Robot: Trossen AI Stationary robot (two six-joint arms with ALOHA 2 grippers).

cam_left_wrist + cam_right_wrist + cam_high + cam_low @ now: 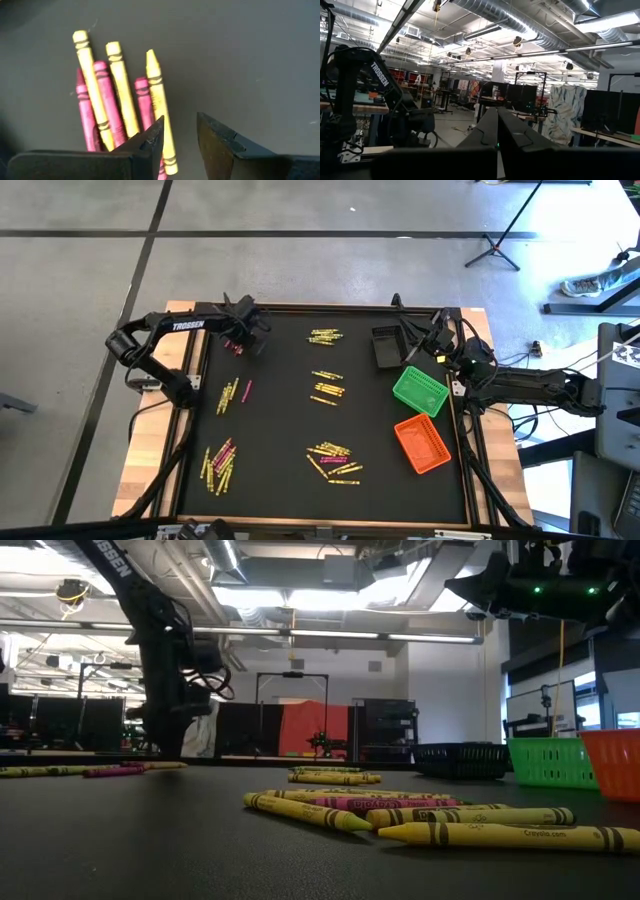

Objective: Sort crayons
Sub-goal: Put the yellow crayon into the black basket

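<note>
So the left gripper is down at the far left corner of the black worktop, jaws apart with nothing between them, hovering right over a little bunch of crayons. That bunch is three yellow and three magenta sticks lying side by side, and one dark finger covers the ends of a couple of them.

The rest of the crayons are scattered in small piles across the worktop: a mostly yellow group near the far edge, another mid-worktop, a bigger mixed heap toward the near side, plus two yellow and pink clusters on the left.

The right gripper is pinched fully closed, empty, held up near the far right corner by the black bin. Green bin and orange bin sit along the right edge.
</note>
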